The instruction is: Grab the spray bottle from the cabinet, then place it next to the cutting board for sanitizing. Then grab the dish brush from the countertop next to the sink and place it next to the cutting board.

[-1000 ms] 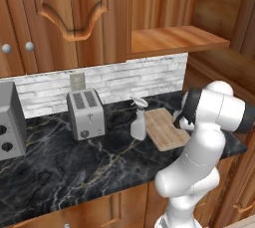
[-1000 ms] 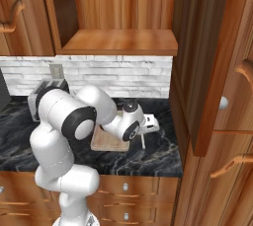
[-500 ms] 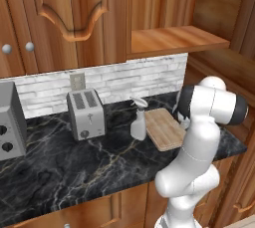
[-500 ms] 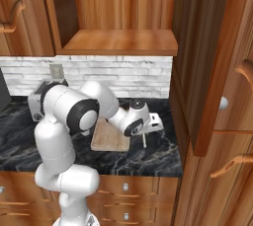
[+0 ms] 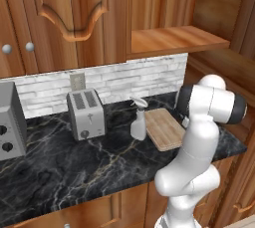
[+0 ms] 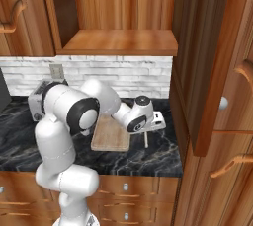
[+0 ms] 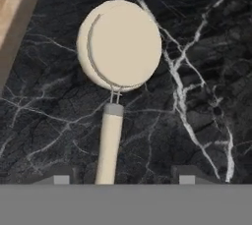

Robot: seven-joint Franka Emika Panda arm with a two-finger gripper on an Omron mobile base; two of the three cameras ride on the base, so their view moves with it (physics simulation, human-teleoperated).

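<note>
Both jobs look almost done. Under the wide claw [image 7: 120,180], the dish brush [image 7: 119,52] sits free on the black desk [image 7: 197,71], just beside the cutting board [image 6: 111,133]. Past the board stands the spray bottle [image 5: 138,120].

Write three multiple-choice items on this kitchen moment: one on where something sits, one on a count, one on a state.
1. Where does the spray bottle stand?
A. on the cabinet shelf
B. on the countertop at the cutting board's left edge
C. on top of the toaster

2. How many slots does the toaster have?
A. one
B. two
C. four

3. How does the gripper stand at the dish brush?
A. shut on the brush head
B. shut on the handle
C. fingertips apart on either side of the handle

Answers: 1 B, the bottle stands on the black slab beside the board. 2 B, two dark slots show on top. 3 C, the hand view shows gaps beside the handle.
</note>
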